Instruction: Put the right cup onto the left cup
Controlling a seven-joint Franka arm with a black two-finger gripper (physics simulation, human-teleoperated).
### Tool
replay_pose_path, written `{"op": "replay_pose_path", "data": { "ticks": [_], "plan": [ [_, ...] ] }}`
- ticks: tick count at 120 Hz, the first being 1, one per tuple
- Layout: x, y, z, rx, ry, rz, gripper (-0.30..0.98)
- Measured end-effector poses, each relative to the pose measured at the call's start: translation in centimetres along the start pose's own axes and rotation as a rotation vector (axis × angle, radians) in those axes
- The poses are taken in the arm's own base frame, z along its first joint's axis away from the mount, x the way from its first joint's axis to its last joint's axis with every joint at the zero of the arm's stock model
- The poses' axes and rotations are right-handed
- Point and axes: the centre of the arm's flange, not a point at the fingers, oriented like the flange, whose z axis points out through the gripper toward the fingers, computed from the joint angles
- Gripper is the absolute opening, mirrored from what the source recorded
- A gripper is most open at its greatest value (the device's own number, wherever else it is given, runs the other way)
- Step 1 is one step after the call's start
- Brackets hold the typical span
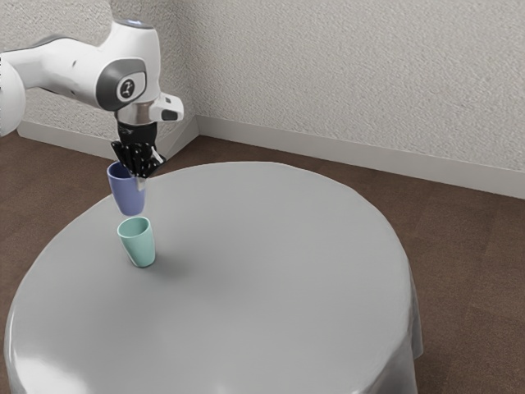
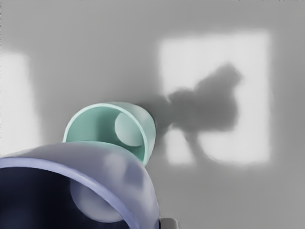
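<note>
My gripper (image 1: 141, 174) is at the rim of the blue cup (image 1: 126, 192) in the exterior view, shut on its side wall. That cup hangs upright above the table, toward its far left edge. Nearer the exterior view's bottom, the mint-green cup (image 1: 139, 245) stands upright on the table. The wrist view has the blue cup (image 2: 102, 167) large and close, overlapping part of the lower green cup (image 2: 148, 129). A small grey fingertip (image 2: 169, 223) shows against the blue cup's outer wall. The green cup's mouth is partly hidden behind the blue one.
The round table (image 1: 271, 271) has a grey cloth hanging over its edge. A dark shadow of the arm falls on the bright patch (image 2: 252, 95) of cloth beside the green cup. The room's walls stand beyond the table.
</note>
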Motion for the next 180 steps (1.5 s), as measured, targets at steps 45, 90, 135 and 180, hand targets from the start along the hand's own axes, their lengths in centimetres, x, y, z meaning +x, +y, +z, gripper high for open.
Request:
{"op": "replay_pose_path", "data": {
  "ticks": [45,90,135,180],
  "plan": [
    [1.9,-1.3,3.2,0.006,-0.03,-0.014,-0.1],
    [2.3,-1.2,5.0,-0.008,-0.043,-0.014,-0.1],
    [2.4,-1.1,6.3,-0.014,-0.056,-0.014,-0.1],
    [2.6,-0.8,6.2,-0.019,-0.053,-0.01,0.33]
  ]
}}
